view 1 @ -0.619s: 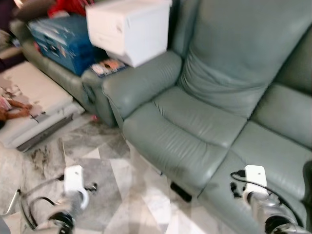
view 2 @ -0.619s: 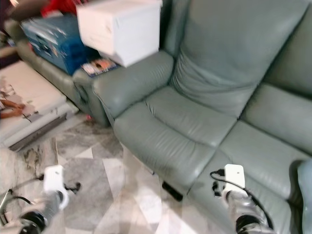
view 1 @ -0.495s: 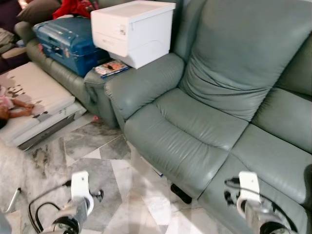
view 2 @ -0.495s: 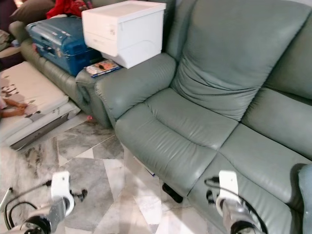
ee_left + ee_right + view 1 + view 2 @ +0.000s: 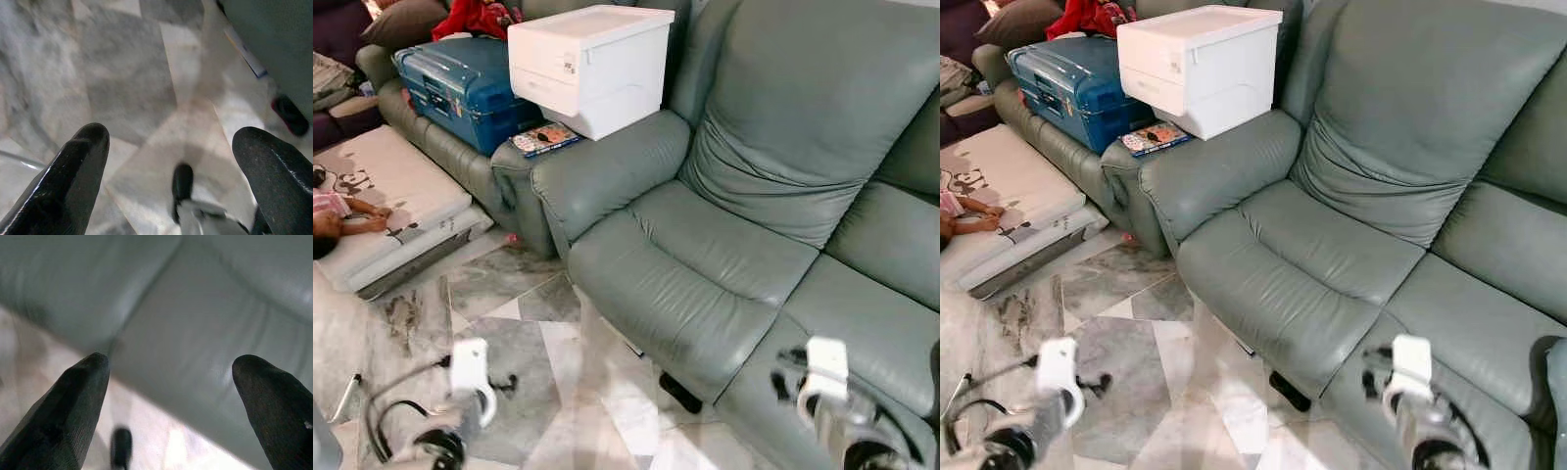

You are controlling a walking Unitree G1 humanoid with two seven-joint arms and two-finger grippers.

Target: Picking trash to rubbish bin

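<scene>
The left gripper (image 5: 168,161) is hanging wide open over the grey marble floor (image 5: 519,323) at lower left. The right gripper (image 5: 171,401) is gaping wide above the grey-green leather sofa (image 5: 754,225). A flat scrap of paper (image 5: 244,54) is lying under the sofa's edge.

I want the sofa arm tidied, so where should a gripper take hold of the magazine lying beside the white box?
Probably by its outer edge, coming from the floor side. The magazine lies flat on the sofa arm, one end under or against the white box, so the free edge is the reachable part. Flat paper gives the fingers little to pinch; sliding it past the arm's rim first may help.
</scene>
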